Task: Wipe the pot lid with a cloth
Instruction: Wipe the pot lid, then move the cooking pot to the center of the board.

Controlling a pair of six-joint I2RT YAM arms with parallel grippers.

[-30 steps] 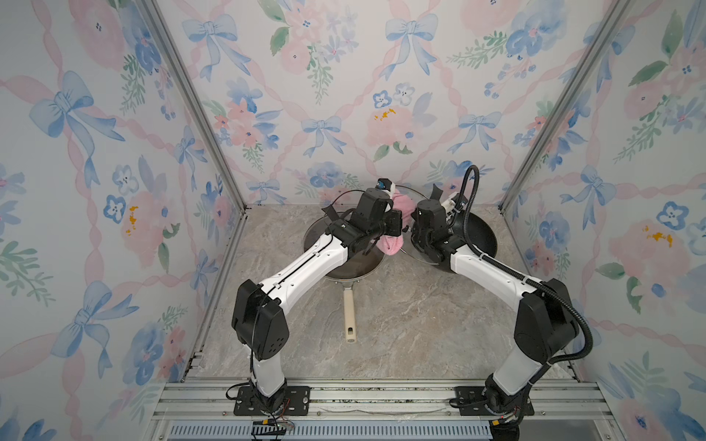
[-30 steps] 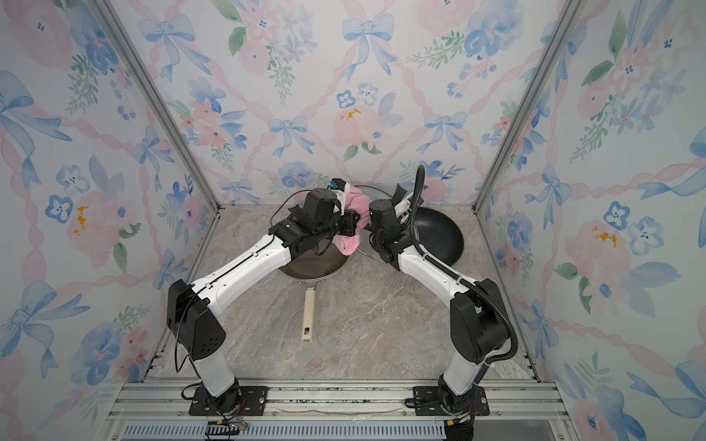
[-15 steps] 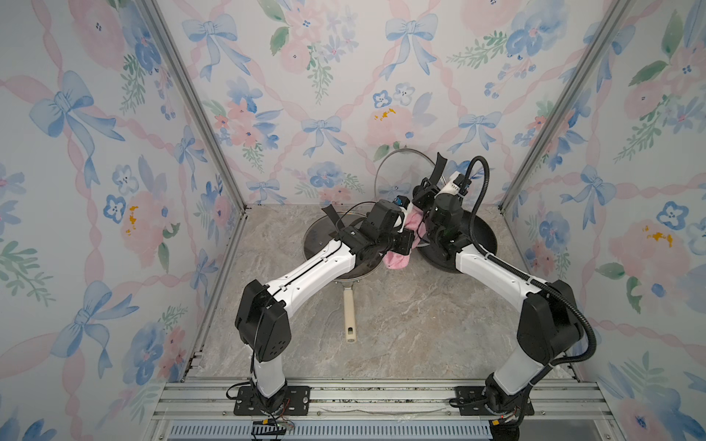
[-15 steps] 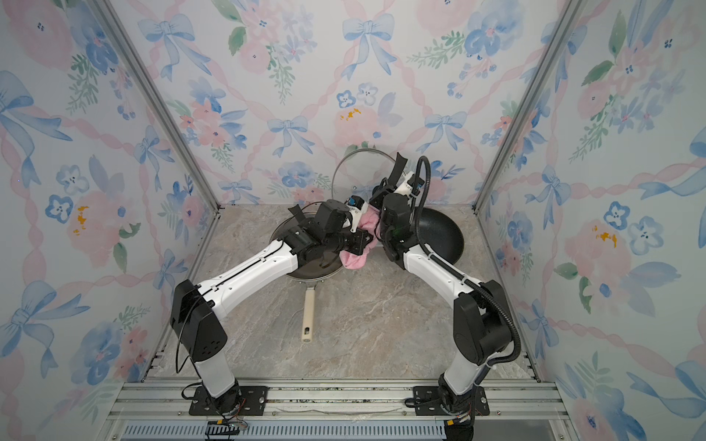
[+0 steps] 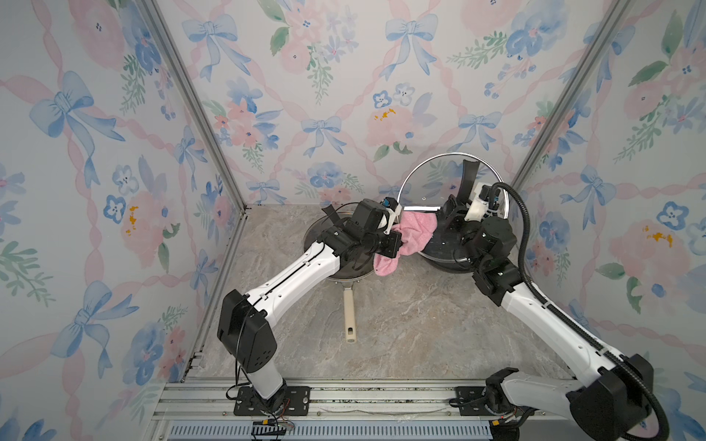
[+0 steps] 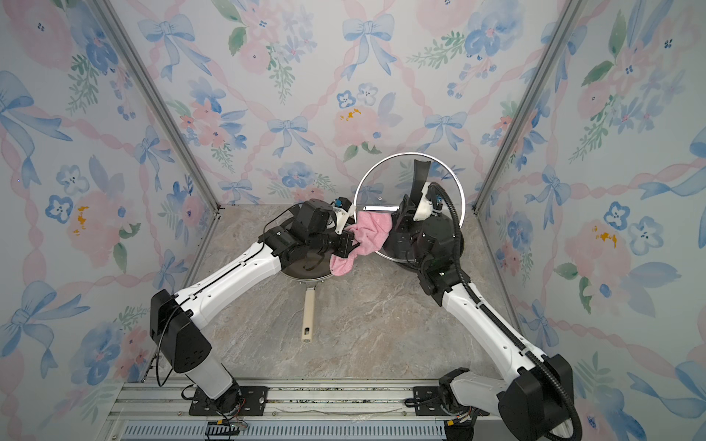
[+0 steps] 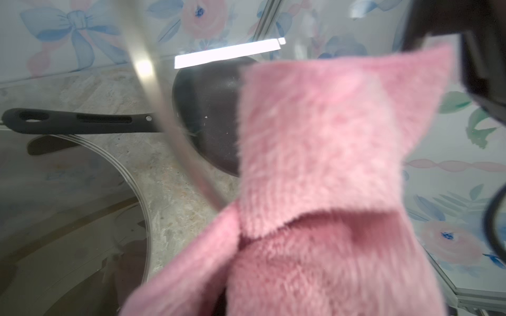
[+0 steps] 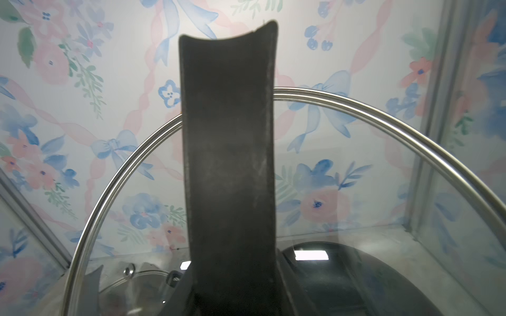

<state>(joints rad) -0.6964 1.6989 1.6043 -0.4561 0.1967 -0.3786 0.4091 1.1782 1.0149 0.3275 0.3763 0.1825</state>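
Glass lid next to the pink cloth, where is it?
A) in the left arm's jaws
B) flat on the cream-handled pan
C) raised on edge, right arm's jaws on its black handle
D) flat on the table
C: the lid stands on edge above the black pan, the right arm's jaws shut on its black handle; the left arm's jaws hold only the cloth.

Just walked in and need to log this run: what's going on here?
The right pincer holds a glass lid upright by its black handle, above a dark pan. The left pincer grips a pink cloth and has it against the lower part of the lid, on the side toward the left arm, so wiping looks under way. A second pan with a beige handle lies beneath the left arm.
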